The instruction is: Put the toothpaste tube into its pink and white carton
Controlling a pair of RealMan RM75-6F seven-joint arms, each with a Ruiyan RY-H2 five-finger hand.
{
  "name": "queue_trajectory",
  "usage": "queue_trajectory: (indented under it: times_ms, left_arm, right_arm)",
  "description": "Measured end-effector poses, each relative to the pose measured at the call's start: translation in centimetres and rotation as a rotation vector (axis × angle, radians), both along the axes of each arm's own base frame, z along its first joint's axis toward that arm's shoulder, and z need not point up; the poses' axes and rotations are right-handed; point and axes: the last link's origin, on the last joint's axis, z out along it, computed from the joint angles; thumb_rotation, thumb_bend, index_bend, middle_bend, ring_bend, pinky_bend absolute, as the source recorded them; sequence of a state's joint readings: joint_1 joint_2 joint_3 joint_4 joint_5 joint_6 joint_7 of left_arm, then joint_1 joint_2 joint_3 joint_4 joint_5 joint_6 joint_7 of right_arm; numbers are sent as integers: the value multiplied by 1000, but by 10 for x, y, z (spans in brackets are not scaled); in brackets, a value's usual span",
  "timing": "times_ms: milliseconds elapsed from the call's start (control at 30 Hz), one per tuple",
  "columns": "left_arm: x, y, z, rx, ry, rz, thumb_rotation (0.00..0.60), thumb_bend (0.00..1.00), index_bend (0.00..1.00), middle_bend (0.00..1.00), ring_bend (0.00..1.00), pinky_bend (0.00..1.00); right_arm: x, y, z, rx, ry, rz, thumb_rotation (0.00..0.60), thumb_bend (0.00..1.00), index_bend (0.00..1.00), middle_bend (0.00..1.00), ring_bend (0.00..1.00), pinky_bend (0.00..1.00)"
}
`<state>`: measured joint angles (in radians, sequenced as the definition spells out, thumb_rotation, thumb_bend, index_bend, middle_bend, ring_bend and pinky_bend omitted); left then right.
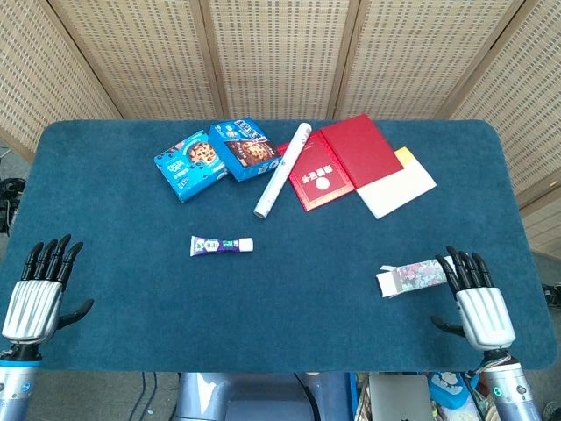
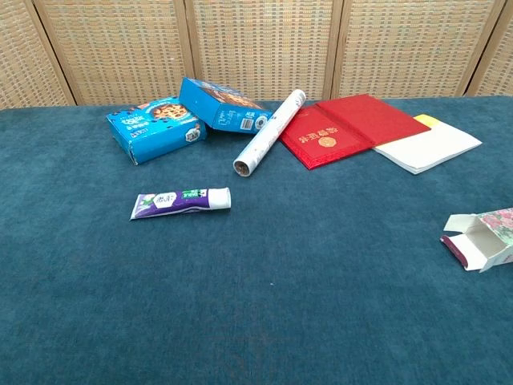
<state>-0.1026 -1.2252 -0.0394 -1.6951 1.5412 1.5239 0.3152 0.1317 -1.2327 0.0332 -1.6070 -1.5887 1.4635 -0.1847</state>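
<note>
The toothpaste tube (image 1: 221, 246) (image 2: 180, 202), purple and white with a white cap at its right end, lies flat left of the table's middle. The pink and white carton (image 1: 412, 276) (image 2: 484, 237) lies at the front right, its open flap end facing left. My right hand (image 1: 478, 303) hovers open above the table just right of the carton, fingertips beside its end; whether they touch is unclear. My left hand (image 1: 39, 289) hovers open above the front left corner, far from the tube. Neither hand shows in the chest view.
At the back stand two blue cookie boxes (image 1: 215, 158) (image 2: 184, 116), a white rolled tube (image 1: 282, 169) (image 2: 268, 132), red booklets (image 1: 342, 162) (image 2: 337, 128) and white paper over a yellow sheet (image 1: 399, 186) (image 2: 429, 147). Blue cloth (image 1: 289, 298) covers the table.
</note>
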Motion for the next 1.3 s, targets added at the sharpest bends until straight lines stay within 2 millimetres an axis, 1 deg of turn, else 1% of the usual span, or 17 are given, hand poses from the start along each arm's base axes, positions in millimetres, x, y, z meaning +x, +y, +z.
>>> queue_trajectory:
  times_ms: [300, 767, 1000, 1100, 1300]
  left_arm:
    - [2, -1, 0, 5, 2, -11, 600, 213, 0, 0, 0, 0]
    - [3, 0, 0, 15, -17, -32, 600, 213, 0, 0, 0, 0]
    - [4, 1, -3, 11, -23, -28, 600, 217, 0, 0, 0, 0]
    - [4, 4, -5, 6, -28, -20, 600, 218, 0, 0, 0, 0]
    - [11, 20, -6, -5, -16, -25, 600, 219, 0, 0, 0, 0]
  right_arm:
    - [0, 1, -4, 14, 6, 4, 600, 119, 0, 0, 0, 0]
    - [3, 2, -4, 12, 12, 11, 600, 119, 0, 0, 0, 0]
    - [1, 1, -3, 12, 10, 6, 600, 118, 0, 0, 0, 0]
    - [1, 2, -3, 11, 6, 3, 600, 119, 0, 0, 0, 0]
    - [1, 2, -3, 20, 2, 3, 600, 119, 0, 0, 0, 0]
